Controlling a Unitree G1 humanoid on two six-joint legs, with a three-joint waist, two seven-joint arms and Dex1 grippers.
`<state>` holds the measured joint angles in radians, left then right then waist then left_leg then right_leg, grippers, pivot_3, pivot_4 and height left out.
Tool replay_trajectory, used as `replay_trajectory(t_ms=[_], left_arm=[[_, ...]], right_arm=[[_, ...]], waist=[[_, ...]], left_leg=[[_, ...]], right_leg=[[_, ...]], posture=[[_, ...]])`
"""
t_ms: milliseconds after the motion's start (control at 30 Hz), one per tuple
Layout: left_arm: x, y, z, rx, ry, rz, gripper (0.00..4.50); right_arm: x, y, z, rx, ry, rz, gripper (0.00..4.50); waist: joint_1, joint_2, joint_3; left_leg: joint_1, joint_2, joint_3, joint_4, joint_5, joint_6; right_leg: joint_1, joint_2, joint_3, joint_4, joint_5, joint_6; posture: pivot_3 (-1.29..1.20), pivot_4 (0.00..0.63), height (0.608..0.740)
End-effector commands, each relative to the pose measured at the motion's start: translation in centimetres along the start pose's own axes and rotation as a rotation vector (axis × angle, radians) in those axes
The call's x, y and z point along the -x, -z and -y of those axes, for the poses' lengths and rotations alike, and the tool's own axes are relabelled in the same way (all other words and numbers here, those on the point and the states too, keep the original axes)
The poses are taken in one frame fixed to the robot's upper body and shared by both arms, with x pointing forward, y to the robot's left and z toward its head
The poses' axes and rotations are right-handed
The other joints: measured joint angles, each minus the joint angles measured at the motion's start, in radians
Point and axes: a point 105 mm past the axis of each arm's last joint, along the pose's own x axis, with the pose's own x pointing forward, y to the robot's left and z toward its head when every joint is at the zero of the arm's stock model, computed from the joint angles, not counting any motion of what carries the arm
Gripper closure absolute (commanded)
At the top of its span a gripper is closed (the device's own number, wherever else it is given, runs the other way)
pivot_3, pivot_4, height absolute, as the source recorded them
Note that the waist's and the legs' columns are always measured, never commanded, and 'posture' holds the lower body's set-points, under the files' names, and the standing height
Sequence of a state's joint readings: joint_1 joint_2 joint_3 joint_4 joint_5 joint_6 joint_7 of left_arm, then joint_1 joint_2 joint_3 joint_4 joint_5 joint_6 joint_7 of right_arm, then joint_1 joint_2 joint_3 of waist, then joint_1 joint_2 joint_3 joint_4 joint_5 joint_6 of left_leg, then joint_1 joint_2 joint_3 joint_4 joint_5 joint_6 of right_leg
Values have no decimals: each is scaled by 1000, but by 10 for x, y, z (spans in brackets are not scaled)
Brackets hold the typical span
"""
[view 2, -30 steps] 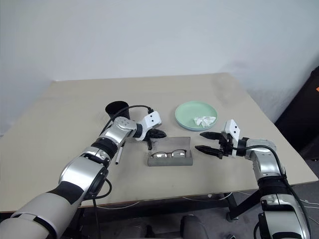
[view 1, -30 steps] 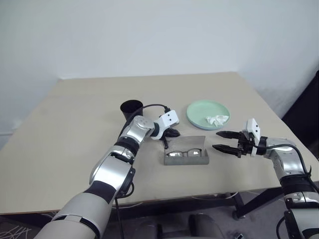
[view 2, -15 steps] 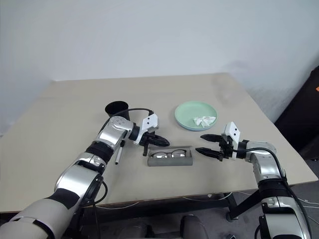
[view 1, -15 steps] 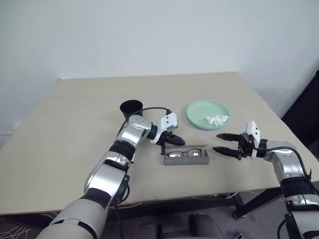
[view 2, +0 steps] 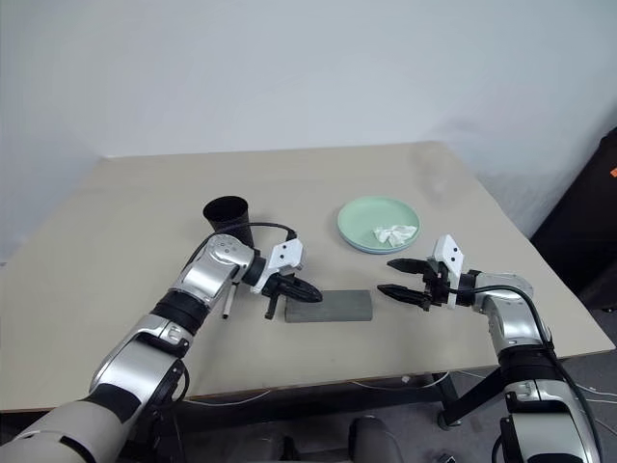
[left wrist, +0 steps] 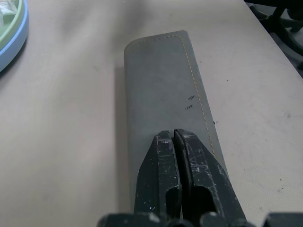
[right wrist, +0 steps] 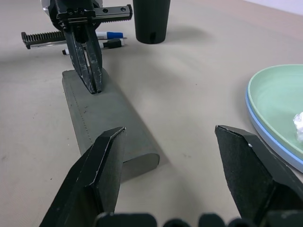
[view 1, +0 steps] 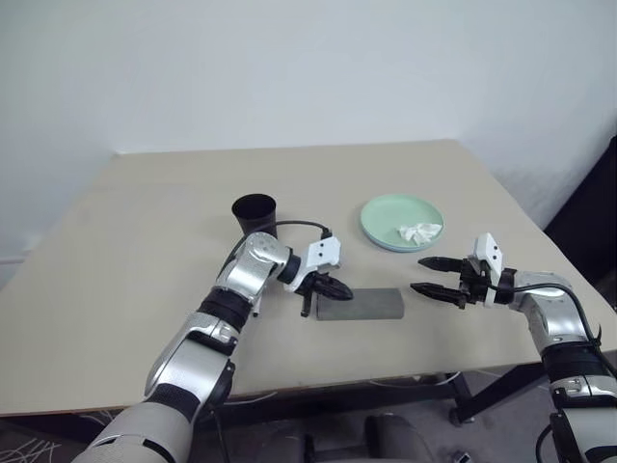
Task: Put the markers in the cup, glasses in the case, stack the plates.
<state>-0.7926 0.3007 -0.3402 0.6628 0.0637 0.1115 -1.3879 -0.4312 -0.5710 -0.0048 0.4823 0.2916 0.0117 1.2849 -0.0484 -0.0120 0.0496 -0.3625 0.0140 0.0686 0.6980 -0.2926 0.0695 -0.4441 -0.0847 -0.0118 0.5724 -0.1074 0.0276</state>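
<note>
The case [view 1: 359,305] now lies shut over the glasses, pressed down by the clenched left gripper [view 1: 335,287], so markers remain.

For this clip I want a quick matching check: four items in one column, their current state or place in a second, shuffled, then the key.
Items
1. case
2. left tool
3. right tool
4. markers

States
A. open, hovering beside one end of the case
B. lying on the table by the cup
C. lid closed, flat on the table
D. shut, tips over the case's other end

Pairs: 1-C, 2-D, 3-A, 4-B
</note>
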Motion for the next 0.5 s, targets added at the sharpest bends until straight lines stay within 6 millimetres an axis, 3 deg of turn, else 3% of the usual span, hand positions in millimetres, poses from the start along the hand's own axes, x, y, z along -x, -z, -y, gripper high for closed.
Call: replay_trajectory(t_ms=[33,267,400,500], left_arm=[[10,-8,-8,-17,-98,49,4474],[47,-35,-30,29,-442,261,4474],[79,-27,-30,83,-688,297,4474],[87,-12,-20,174,-843,266,4474]], right_arm=[[-4,-18,4,65,-2,32,1238],[-9,-18,6,86,-2,41,1238],[-10,-17,6,89,-7,43,1238],[-10,-16,7,89,-11,42,1238]], waist=[[0,0,0],[0,0,0],[0,0,0],[0,0,0]], left_leg=[[0,0,0,0,0,0],[0,1,0,0,0,0],[1,1,0,-1,0,0],[1,1,0,-1,0,0]], right_leg=[[0,0,0,0,0,0],[0,0,0,0,0,0],[0,0,0,1,0,0],[0,0,0,1,0,0]], posture=[[0,0,740],[0,0,740],[0,0,740],[0,0,740]])
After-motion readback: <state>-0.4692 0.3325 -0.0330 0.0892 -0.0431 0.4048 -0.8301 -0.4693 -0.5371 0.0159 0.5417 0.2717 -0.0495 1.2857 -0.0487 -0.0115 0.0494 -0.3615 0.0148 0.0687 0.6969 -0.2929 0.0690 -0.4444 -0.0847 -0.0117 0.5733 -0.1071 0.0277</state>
